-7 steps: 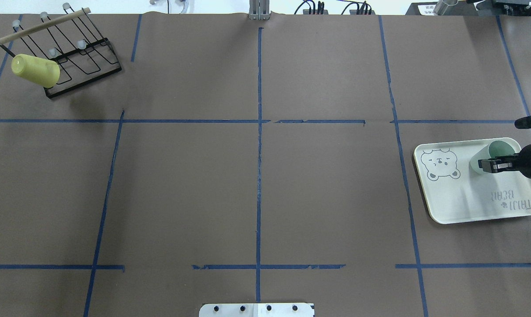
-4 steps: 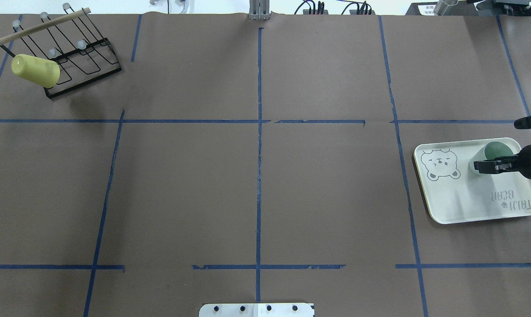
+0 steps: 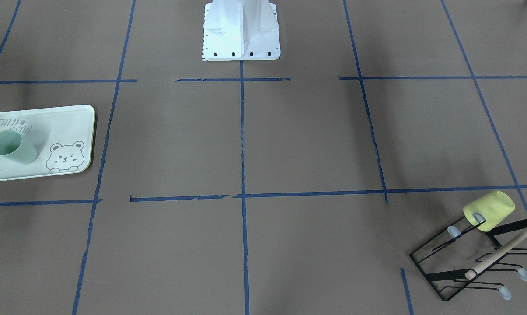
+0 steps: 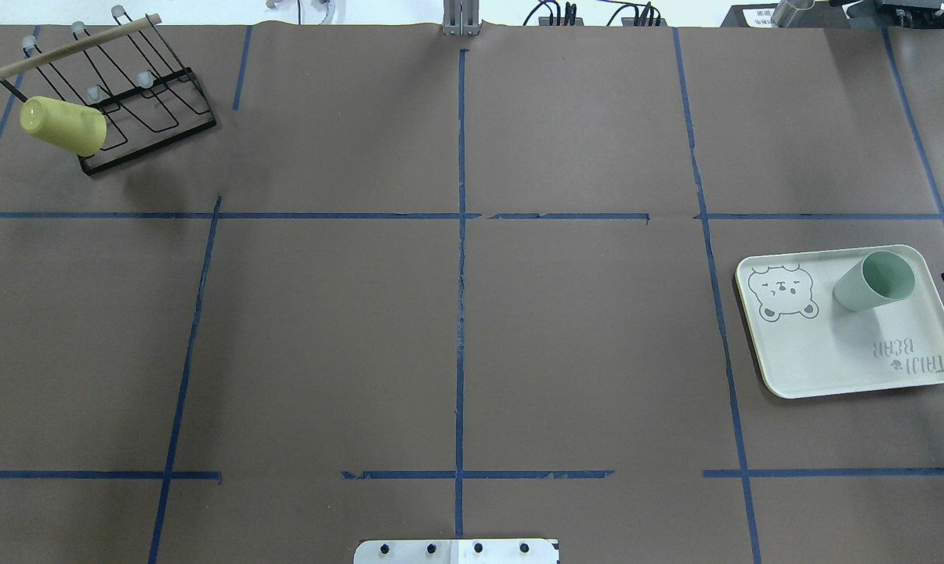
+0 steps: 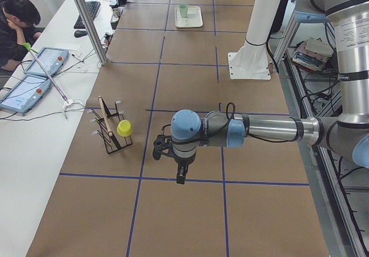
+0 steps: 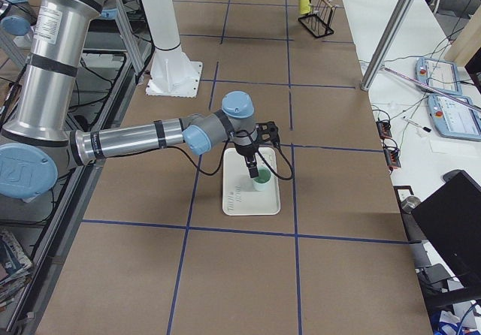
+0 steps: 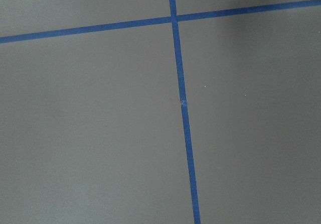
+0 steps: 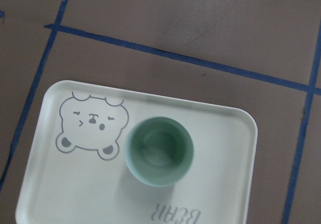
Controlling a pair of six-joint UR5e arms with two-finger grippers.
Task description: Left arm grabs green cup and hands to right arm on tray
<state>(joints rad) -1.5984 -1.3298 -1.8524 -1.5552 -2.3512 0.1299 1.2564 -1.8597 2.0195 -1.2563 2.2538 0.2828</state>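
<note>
The green cup (image 4: 871,280) stands upright and free on the tray (image 4: 855,360) at the table's right end; it also shows in the front view (image 3: 12,148). The right wrist view looks straight down into the cup (image 8: 159,150), beside the bear drawing, with no fingers in sight. In the exterior right view my right gripper (image 6: 253,168) hangs above the cup (image 6: 261,179); I cannot tell if it is open. My left gripper (image 5: 180,176) hangs over bare table on the rack's side; I cannot tell its state.
A yellow cup (image 4: 63,124) hangs on a black wire rack (image 4: 142,117) at the far left corner. Blue tape lines (image 7: 181,103) cross the brown table cover. A person sits at a side desk (image 5: 17,21) beyond the table.
My right gripper, which was at the green cup on the tray, has let it go and pulled back out of the overhead view. The cup stays on the tray.
</note>
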